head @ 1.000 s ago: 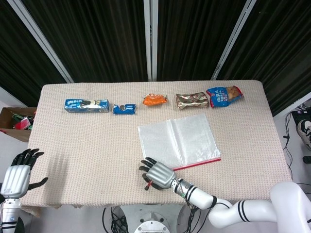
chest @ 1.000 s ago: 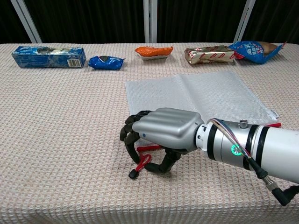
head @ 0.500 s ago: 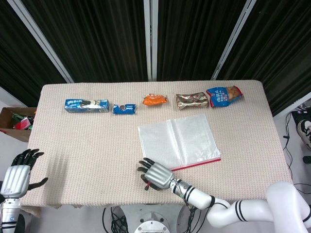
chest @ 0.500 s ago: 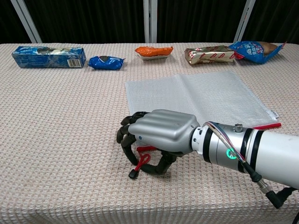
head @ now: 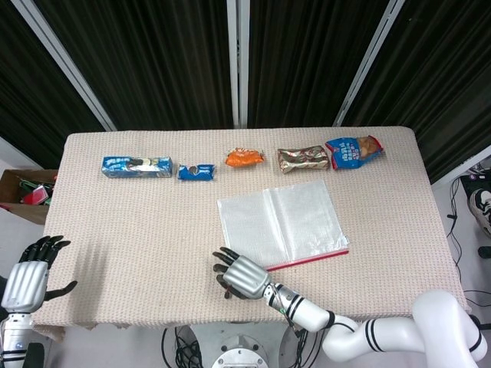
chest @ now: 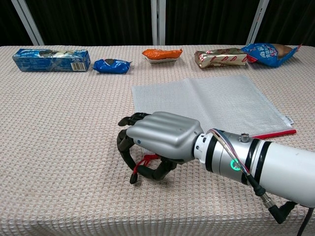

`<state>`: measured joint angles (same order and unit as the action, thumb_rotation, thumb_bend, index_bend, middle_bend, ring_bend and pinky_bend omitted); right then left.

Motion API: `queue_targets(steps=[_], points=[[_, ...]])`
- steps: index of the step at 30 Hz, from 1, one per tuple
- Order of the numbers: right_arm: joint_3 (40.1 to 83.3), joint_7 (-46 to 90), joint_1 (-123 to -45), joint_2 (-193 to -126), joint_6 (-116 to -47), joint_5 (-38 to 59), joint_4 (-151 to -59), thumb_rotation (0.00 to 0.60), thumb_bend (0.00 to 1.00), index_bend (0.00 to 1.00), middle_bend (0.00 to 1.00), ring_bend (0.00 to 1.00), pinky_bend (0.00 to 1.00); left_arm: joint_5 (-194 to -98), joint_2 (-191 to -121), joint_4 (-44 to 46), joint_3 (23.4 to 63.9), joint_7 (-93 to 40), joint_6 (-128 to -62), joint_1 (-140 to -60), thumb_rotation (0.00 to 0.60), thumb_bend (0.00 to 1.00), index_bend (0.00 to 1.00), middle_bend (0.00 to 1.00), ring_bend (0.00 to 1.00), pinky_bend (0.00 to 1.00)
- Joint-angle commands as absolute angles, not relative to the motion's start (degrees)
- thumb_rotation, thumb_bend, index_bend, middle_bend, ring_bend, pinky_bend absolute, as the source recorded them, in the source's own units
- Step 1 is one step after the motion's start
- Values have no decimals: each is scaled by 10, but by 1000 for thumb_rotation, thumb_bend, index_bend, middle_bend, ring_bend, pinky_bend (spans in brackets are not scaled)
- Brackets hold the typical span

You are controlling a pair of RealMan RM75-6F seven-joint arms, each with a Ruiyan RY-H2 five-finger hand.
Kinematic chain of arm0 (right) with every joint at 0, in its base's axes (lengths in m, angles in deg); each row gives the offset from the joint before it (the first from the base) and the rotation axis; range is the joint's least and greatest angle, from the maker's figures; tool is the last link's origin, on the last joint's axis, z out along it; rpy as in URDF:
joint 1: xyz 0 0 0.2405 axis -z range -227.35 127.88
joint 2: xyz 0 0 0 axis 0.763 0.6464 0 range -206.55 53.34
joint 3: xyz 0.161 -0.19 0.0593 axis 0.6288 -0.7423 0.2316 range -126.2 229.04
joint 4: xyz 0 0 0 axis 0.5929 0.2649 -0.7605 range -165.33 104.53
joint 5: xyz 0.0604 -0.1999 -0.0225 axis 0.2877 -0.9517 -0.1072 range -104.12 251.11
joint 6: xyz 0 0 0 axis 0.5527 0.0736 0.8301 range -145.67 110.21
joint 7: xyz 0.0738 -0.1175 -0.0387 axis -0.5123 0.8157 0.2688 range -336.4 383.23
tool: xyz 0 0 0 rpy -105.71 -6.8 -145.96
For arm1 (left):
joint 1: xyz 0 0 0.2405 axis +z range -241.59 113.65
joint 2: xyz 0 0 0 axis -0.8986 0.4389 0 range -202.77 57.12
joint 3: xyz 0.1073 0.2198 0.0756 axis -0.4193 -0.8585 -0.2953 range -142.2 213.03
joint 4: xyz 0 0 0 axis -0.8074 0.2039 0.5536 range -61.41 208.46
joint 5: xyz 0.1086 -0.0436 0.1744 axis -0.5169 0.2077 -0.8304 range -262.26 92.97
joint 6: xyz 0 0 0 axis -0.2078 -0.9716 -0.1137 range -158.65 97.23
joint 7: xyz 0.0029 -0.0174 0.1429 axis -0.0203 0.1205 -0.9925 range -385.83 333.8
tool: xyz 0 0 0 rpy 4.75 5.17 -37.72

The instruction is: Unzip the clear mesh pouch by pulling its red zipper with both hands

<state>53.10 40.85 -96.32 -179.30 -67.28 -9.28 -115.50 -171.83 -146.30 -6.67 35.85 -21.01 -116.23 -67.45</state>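
1. Nearest the robot, the right hand [chest: 160,142] lies low over the surface [chest: 64,147], knuckles up and fingers curled under. The red pull cord [chest: 142,163] of the zipper runs in beneath them, with its dark tip poking out at the near side. From the chest view the fingers look closed on the cord, so I judge the right hand to be holding it.

2. The left hand [head: 27,274] hangs off the near left corner of the surface, well apart from everything. Its fingers are spread and it holds nothing.

3. Just beyond the right hand lies the clear mesh pouch [chest: 209,101], flat near the middle of the surface. Its red zipper [head: 311,259] runs along the near edge, out to the right corner.

4. Progress: the pull is at the left end of the zipper line and has only just been grasped, so the unzipping has yet to begin. The left hand takes no part yet, so the two-handed share of the job looks undone.

5. Farthest away, a row of snacks lines the back edge: a long blue box [chest: 51,59], a small blue packet [chest: 111,65], an orange packet [chest: 161,53], a gold wrapper [chest: 219,57] and a blue chip bag [chest: 266,51].
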Motion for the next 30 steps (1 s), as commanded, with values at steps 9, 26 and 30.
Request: queue_targets(steps=[9,26,30], points=[[569,329,-970,-1775,-757,-180,-1164,600,536,925,297,0,0,-1777,-1476,-64,354,-38,-1108,-739,600,0,239,153,103,171],[660,305,-1029,-1776,-768,-174,-1147,600,583,961,287,0,0,-1835,-1579,-11,400,131,-1056,-897,600,32,293,146,103,171],[661,296,-1037,-1787,-773,-176,-1133,600,590,962,286,0,0,-1854,-1592,-9,392,152,-1054,-923,600,52,317,146,103,171]])
